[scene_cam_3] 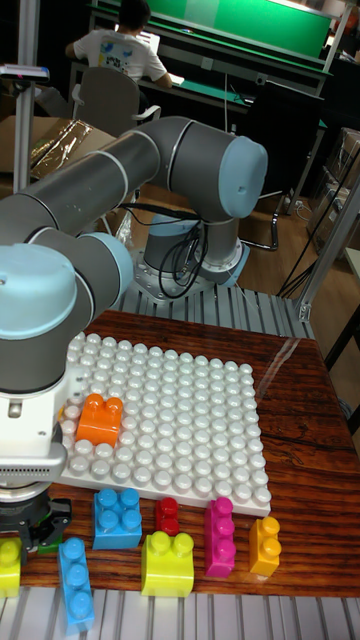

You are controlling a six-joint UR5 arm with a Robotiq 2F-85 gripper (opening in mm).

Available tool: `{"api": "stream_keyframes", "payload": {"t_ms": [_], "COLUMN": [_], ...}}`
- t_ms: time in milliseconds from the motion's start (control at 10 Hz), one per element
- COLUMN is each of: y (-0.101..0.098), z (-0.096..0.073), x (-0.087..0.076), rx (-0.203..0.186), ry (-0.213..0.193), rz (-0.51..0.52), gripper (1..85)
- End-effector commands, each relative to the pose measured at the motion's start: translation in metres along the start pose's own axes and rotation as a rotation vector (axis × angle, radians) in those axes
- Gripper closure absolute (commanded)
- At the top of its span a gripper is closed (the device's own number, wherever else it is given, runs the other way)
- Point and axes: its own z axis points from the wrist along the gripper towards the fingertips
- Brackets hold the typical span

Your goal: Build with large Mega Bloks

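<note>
Orange Mega Blok [100, 418], two studs, pressed onto white studded baseplate [190, 420] near its left edge. Along table's [300, 480] front edge: blue block [118, 517], red [167, 516], magenta [220, 537], yellow-orange [265, 545], lime [167, 564]. Gripper [30, 525] at front-left corner, mostly hidden by arm; grip state unreadable.
</note>
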Motion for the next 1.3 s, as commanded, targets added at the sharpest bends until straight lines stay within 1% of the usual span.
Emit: {"api": "stream_keyframes", "payload": {"t_ms": [0,100,200,300,400,600,800,1000,1200], "y": [-0.002,0.000,0.003,0.004,0.006,0.019,0.035,0.048,0.062], "z": [-0.010,-0.017,-0.028,-0.042,-0.060,-0.082,-0.099,-0.107,-0.109], "x": [-0.001,-0.003,0.000,0.004,0.007,0.016,0.026,0.034,0.045], "rx": [0.014,0.013,0.003,-0.004,-0.004,-0.003,-0.007,-0.012,-0.002], "ry": [0.002,-0.006,0.001,0.017,0.025,0.036,0.046,0.046,0.036], "rz": [0.021,0.025,0.026,0.024,0.030,0.059,0.094,0.125,0.171], "gripper": [81.7,84.7,84.7,84.7,84.7,84.7,84.7,84.7,84.7]}}
